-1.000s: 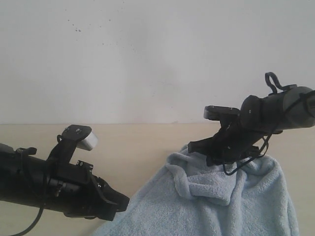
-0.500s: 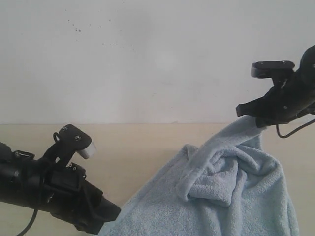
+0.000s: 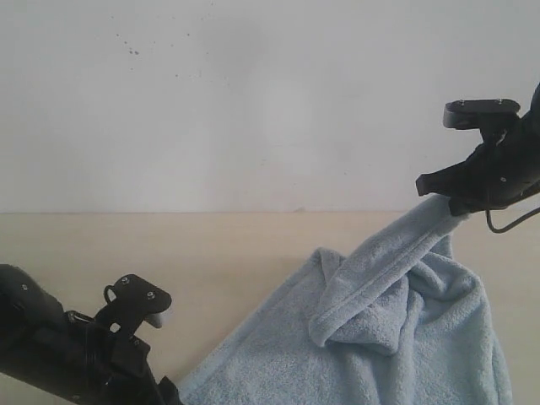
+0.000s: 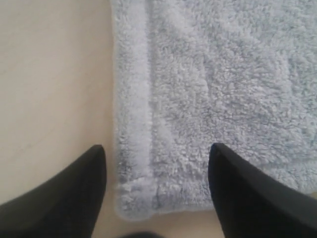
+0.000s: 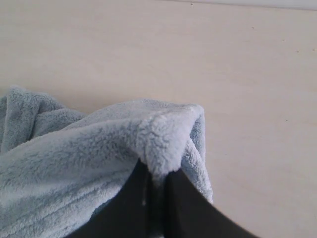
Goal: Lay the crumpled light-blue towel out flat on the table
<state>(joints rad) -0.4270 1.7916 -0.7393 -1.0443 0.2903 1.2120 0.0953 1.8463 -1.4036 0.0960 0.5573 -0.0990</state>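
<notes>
The light-blue towel [image 3: 396, 337] lies crumpled at the right of the beige table [image 3: 211, 253], one corner pulled up and to the right. My right gripper [image 3: 449, 202] is shut on that raised corner, and its wrist view shows the towel [image 5: 99, 158] pinched between the black fingers [image 5: 136, 198] of the gripper [image 5: 158, 173]. My left gripper [image 4: 156, 158] is open, low over the table, straddling a hemmed corner of the towel [image 4: 208, 89]. In the exterior view the left arm [image 3: 76, 354] sits at the bottom left, its fingertips hidden below the frame edge.
A white wall [image 3: 253, 101] rises behind the table. Bare table [image 4: 49, 74] lies beside the towel's hem, and more of the table [image 5: 247, 74] shows beyond the raised corner.
The right gripper lifted the towel corner up and to the right, stretching a ridge of cloth. The left arm dropped lower toward the bottom edge of the exterior view.
</notes>
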